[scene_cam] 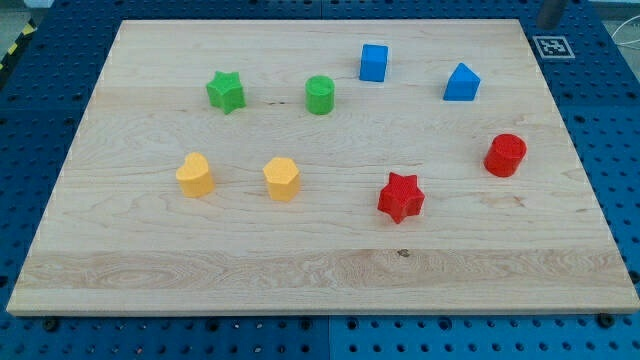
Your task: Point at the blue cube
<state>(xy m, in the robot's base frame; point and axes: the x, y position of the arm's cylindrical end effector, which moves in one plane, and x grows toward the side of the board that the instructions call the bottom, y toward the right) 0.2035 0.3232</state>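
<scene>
Our tip shows only as a blur, so we cannot tell its state. Blue cube (pixel 373 62) sits near board (pixel 300 270) top, between green cylinder (pixel 320 95) and blue prism (pixel 461 83)

You are looking at a wooden board (pixel 300 250) lying on a blue perforated table (pixel 40 90). The blue cube (pixel 373 62) stands near the view's top, with a blue triangular block (pixel 461 83) to its right. A green star (pixel 226 91) and a green cylinder (pixel 320 95) sit left of the cube. Two yellow blocks (pixel 195 174) (pixel 282 179) lie side by side, apart, at the view's left. A red star (pixel 401 197) and a red cylinder (pixel 505 155) occupy the right. My tip shows only as a grey blur (pixel 552 10) at the top right, beside a printed marker (pixel 552 46).
</scene>
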